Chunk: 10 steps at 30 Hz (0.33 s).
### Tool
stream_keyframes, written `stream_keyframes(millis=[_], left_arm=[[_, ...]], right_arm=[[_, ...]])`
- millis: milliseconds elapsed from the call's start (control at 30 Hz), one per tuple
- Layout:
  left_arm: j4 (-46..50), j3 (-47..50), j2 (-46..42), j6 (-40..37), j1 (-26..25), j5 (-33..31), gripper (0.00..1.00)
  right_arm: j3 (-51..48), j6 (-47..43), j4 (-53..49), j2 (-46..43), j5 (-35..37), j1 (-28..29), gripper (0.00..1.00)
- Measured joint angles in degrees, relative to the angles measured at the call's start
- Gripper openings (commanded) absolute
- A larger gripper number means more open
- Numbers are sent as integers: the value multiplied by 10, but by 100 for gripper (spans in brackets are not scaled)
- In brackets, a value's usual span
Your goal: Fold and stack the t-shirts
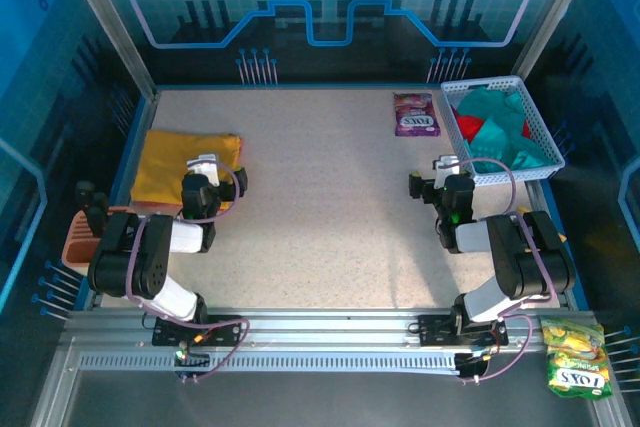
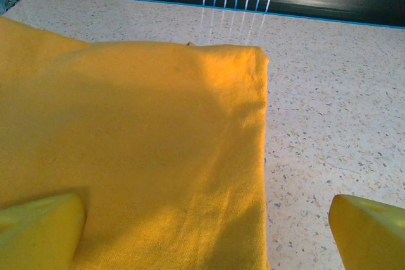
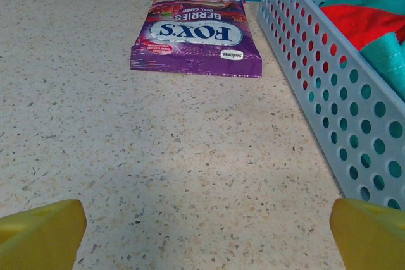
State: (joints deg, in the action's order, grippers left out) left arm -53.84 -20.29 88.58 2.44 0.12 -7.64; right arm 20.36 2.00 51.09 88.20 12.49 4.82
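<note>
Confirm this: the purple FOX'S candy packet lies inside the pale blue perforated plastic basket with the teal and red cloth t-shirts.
Wrong: the purple FOX'S candy packet lies on the speckled table beside the pale blue perforated plastic basket, not inside it. The teal and red cloth t-shirts are in the basket. The right wrist view shows it.

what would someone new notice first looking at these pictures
The folded mustard-yellow t-shirt at the left side of the table stands out first, lying flat. At the far right, a pale blue basket holds crumpled teal t-shirts and a red t-shirt, with a purple FOX'S packet lying just left of it.
</note>
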Motion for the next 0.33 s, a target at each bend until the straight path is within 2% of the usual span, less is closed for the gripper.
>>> stream_keyframes(millis=[333], left_arm=[[7,-2,0,0,0,0,99]], right_arm=[[5,-10,0,0,-10,0,100]])
